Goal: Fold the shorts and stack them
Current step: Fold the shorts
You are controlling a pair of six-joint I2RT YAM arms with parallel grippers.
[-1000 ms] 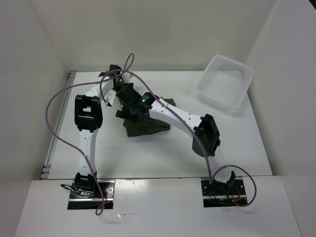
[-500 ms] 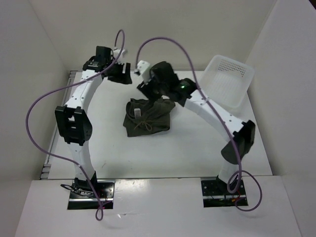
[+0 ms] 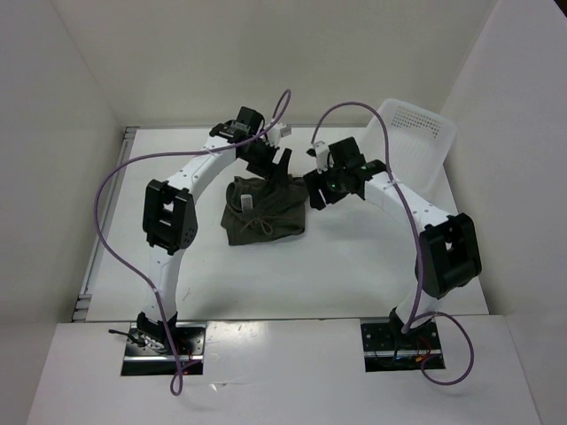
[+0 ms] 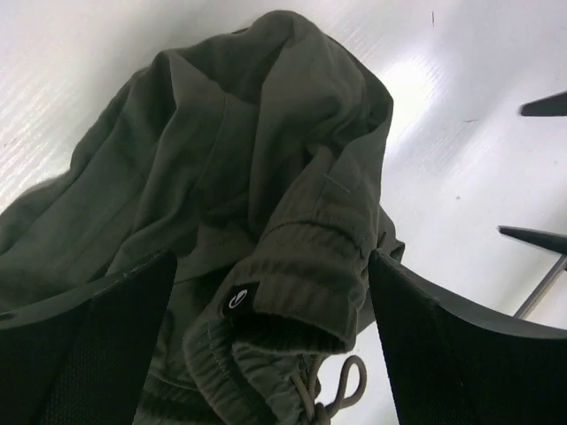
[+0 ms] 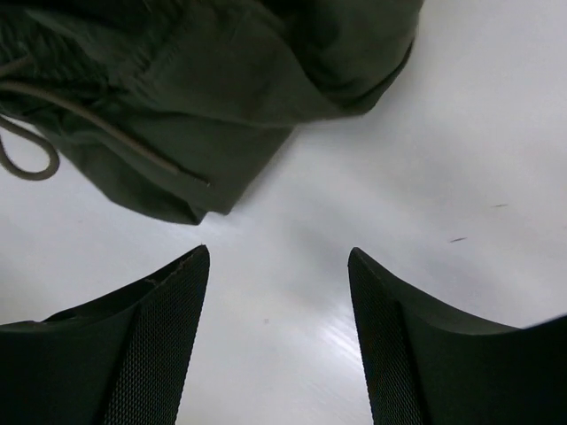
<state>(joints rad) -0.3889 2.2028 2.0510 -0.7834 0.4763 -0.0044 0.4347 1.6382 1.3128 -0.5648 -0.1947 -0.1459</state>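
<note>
- My pair of dark olive-green soft fabric shorts (image 3: 266,212) lies in a rumpled, bunched heap on the white surface (image 3: 354,257), at the centre of the overhead frame.
- Its tan drawstring (image 3: 257,228) shows on the lower edge of the heap.
- My left tool (image 3: 273,164) is at the heap's upper edge, fingers spread wide.
- In the left wrist frame the waistband fold (image 4: 301,283) sits between them, and I cannot tell whether they touch it.
- My right tool (image 3: 317,190) is just beside the heap's upper right corner, also spread apart and holding nothing.
- In its wrist frame only bare surface lies between the fingers, with the shorts at upper left.
- A white perforated plastic basket (image 3: 412,119) stands at the upper right, well apart from the shorts.
</note>
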